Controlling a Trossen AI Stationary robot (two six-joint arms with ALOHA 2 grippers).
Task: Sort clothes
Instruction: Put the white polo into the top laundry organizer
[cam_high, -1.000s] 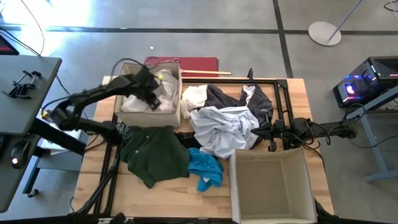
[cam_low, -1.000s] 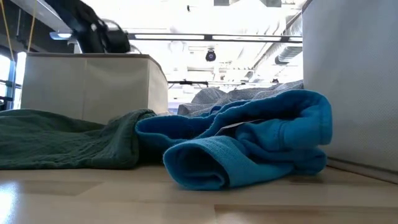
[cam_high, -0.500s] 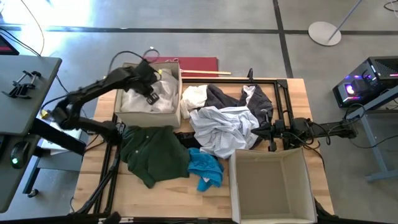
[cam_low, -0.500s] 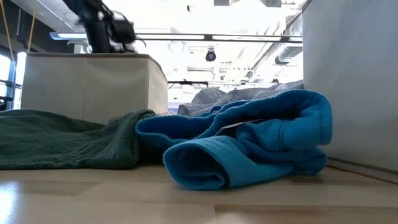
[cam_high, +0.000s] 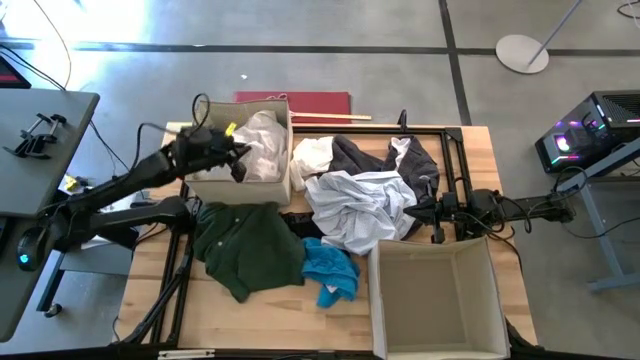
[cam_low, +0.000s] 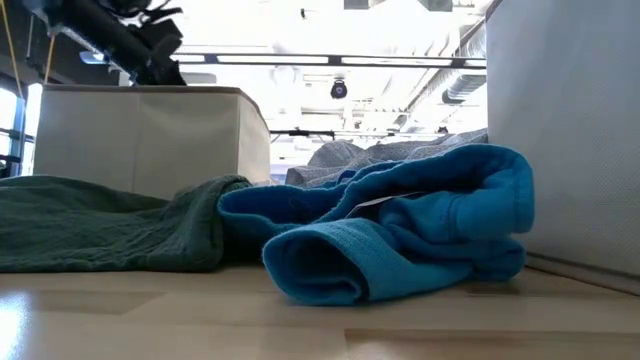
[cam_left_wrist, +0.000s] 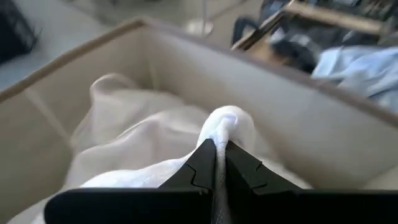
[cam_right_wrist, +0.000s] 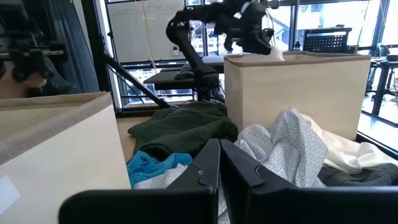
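Observation:
My left gripper is just above the beige fabric box at the table's far left, shut on a white garment that is heaped in that box. My right gripper is shut and sits at the right side of the pile of clothes; I cannot tell whether it touches the cloth. The pile holds a pale grey-blue garment, a dark grey one and a white one. A dark green garment and a bright blue one lie flat on the table nearer the front. My left gripper pinches a bunched fold of the white garment between its two fingers. The fingers come slanting from the table's left side. The fold sticks up past the fingertips, and the rest of the garment lies slack in the box.
A second beige box stands at the near right. A black metal frame stands along the table's far right. A red flat thing lies beyond the far edge. Bare wood shows along the near left edge.
My left gripper has closed over the far-left box while its arm has risen, tipping the gripper from pointing down to a slant. The white garment has been bunched up higher toward the box's far right corner.

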